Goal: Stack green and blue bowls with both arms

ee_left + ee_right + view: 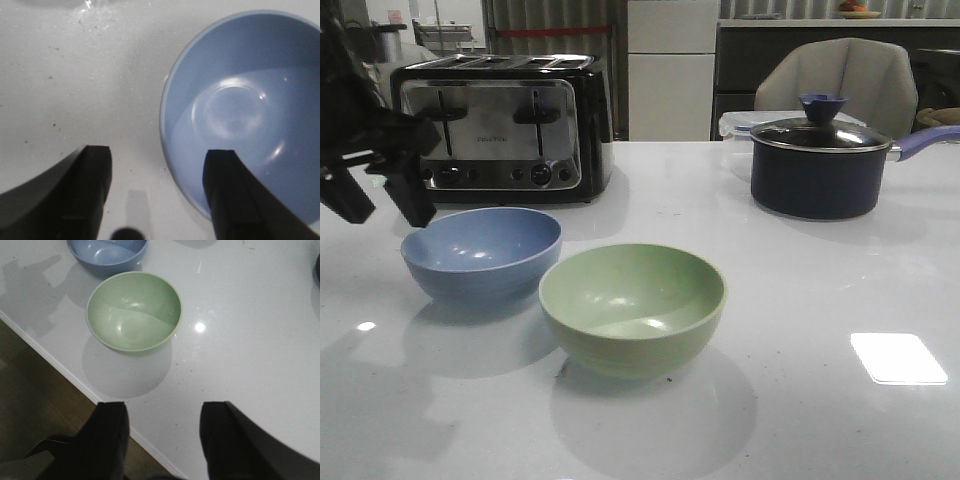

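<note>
Fingers (235, 195) of left end effector (157, 192), spread and empty, hide blue bowl's (250, 105) rim.

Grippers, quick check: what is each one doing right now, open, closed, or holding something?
Left gripper: open, empty, one finger over the blue bowl.
Right gripper: open, empty, well back from the green bowl.
</note>
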You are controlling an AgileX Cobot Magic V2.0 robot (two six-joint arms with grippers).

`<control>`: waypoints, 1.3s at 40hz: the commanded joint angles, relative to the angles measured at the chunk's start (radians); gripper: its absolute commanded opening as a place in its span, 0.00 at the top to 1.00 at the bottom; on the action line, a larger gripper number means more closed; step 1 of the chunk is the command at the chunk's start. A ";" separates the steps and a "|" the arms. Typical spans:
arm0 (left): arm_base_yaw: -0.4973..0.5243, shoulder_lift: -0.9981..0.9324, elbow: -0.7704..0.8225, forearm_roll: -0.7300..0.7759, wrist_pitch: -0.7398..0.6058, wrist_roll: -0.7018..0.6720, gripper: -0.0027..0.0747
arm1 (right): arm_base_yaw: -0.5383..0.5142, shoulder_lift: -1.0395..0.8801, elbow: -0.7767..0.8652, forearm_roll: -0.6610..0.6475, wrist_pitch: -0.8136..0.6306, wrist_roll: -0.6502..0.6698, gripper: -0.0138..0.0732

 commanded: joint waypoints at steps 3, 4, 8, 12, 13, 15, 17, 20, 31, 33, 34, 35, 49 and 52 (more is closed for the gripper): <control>0.001 0.043 -0.088 -0.035 -0.031 -0.009 0.45 | -0.002 -0.008 -0.026 0.009 -0.068 -0.010 0.33; 0.001 0.057 -0.092 -0.038 -0.031 -0.009 0.46 | -0.002 -0.008 -0.026 0.009 -0.068 -0.010 0.33; 0.001 0.087 -0.106 -0.051 -0.038 -0.009 0.50 | -0.002 -0.008 -0.026 0.009 -0.067 -0.010 0.33; 0.001 0.095 -0.108 -0.055 -0.038 -0.009 0.60 | -0.002 -0.008 -0.026 0.009 -0.067 -0.010 0.33; 0.001 0.095 -0.108 -0.055 -0.038 -0.009 0.63 | -0.002 -0.008 -0.026 0.009 -0.067 -0.010 0.33; 0.001 0.095 -0.108 -0.055 -0.041 -0.009 0.69 | -0.002 -0.008 -0.026 0.009 -0.067 -0.010 0.33; 0.001 0.095 -0.108 -0.055 -0.041 -0.009 0.74 | -0.002 -0.008 -0.026 0.009 -0.067 -0.010 0.33; 0.001 0.093 -0.108 -0.046 -0.037 -0.009 0.82 | -0.002 -0.008 -0.026 0.009 -0.067 -0.010 0.33; 0.001 -0.013 -0.110 -0.051 -0.008 -0.009 0.85 | -0.002 -0.008 -0.026 0.009 -0.066 -0.010 0.33; -0.004 -0.041 -0.110 -0.057 0.014 -0.009 0.85 | -0.002 -0.008 -0.026 0.009 -0.066 -0.010 0.33; -0.010 -0.060 -0.110 -0.060 0.022 -0.009 0.85 | -0.002 -0.008 -0.026 0.009 -0.066 -0.010 0.33; -0.017 -0.074 -0.110 -0.060 0.031 -0.009 0.85 | -0.002 -0.008 -0.026 0.009 -0.066 -0.010 0.33; -0.233 -0.168 -0.132 -0.062 0.081 0.001 0.85 | -0.002 -0.008 -0.026 0.009 -0.066 -0.010 0.33; -0.283 -0.154 -0.148 -0.062 0.074 0.006 0.85 | -0.002 -0.008 -0.026 0.009 -0.066 -0.010 0.33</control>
